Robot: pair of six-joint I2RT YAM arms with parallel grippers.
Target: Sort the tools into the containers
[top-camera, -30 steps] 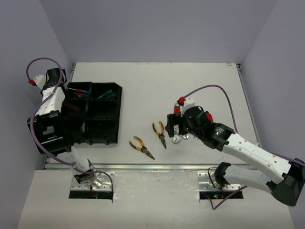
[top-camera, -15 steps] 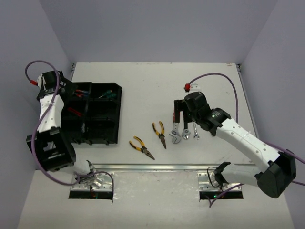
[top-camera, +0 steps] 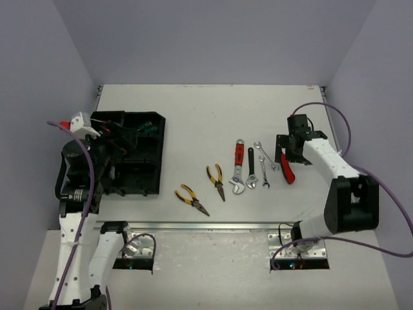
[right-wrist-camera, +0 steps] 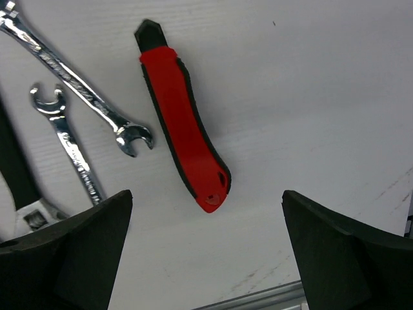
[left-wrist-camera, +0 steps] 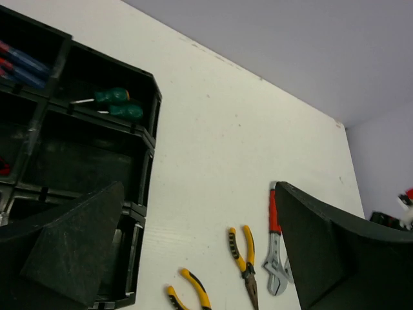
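The right gripper (right-wrist-camera: 206,258) hangs wide open and empty over the red-handled cutter (right-wrist-camera: 184,145) lying on the table beside 2 silver wrenches (right-wrist-camera: 71,81), so a pick looks next: lower, then close on the handle; the left gripper (left-wrist-camera: 200,258), equally open and empty, hovers over the black tray (left-wrist-camera: 103,121).

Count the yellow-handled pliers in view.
2. One pair of pliers lies left of the red-handled wrench; the other pair nearer the arms, toward the black tray. More could be hidden inside the tray.

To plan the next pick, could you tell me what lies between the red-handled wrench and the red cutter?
The top view shows a black-handled wrench, a silver wrench and a slanted silver wrench.
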